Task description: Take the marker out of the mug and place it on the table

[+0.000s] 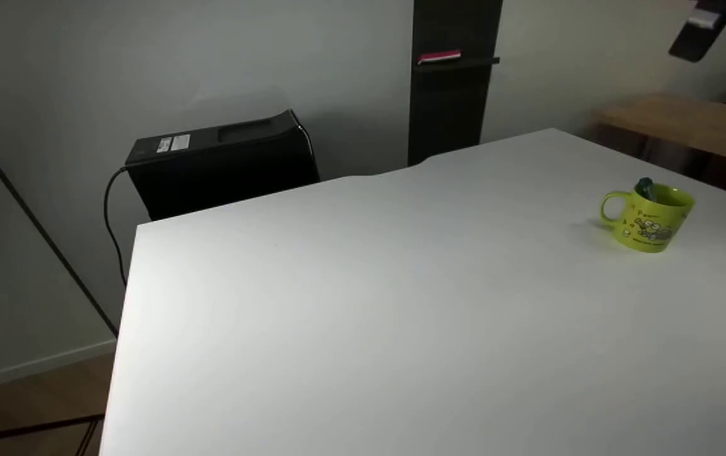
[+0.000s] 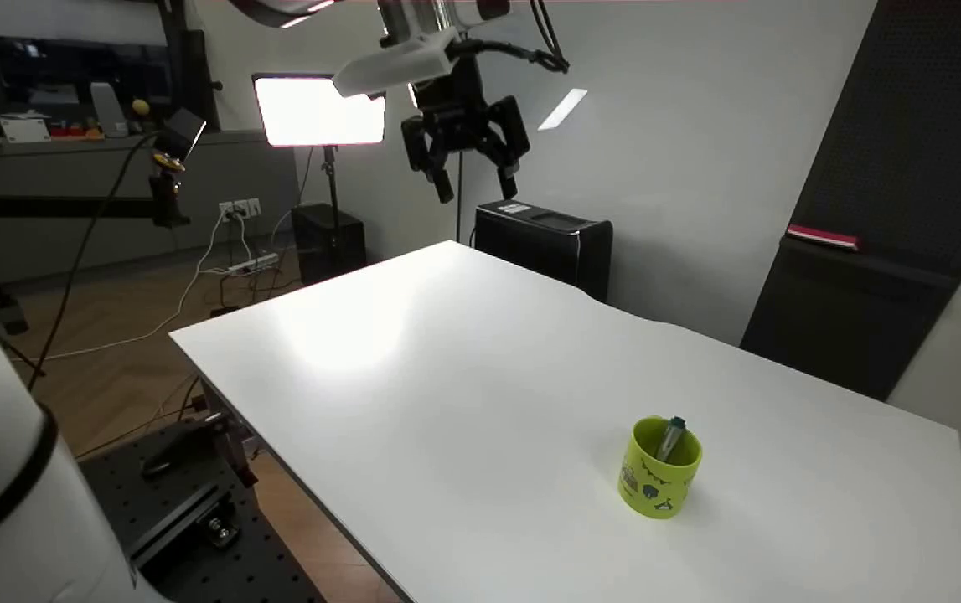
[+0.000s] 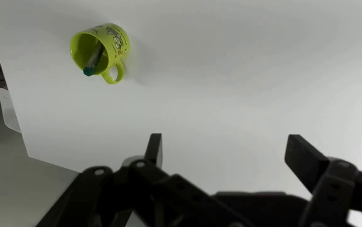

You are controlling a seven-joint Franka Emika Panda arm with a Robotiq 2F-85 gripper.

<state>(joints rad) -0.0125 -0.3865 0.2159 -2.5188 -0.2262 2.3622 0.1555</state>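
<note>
A yellow-green mug with printed figures (image 1: 652, 227) stands upright on the white table (image 1: 363, 316). It shows in an exterior view (image 2: 654, 486) and in the wrist view (image 3: 117, 41), upper left. A marker with a dark green cap (image 1: 645, 187) leans inside the mug, its capped end above the rim. The marker also shows in an exterior view (image 2: 670, 439) and in the wrist view (image 3: 93, 60); its lower end is hidden in the mug. My gripper (image 2: 477, 186) is high above the table, apart from the mug. In the wrist view its fingers (image 3: 224, 148) are wide open with nothing between them.
The mug handle (image 3: 114, 74) points to the lower right in the wrist view. A black box-shaped appliance (image 1: 230, 158) stands behind the table's far edge. A bright lamp panel (image 2: 319, 110) stands beyond the table. A dark panel (image 2: 865, 251) is by the wall.
</note>
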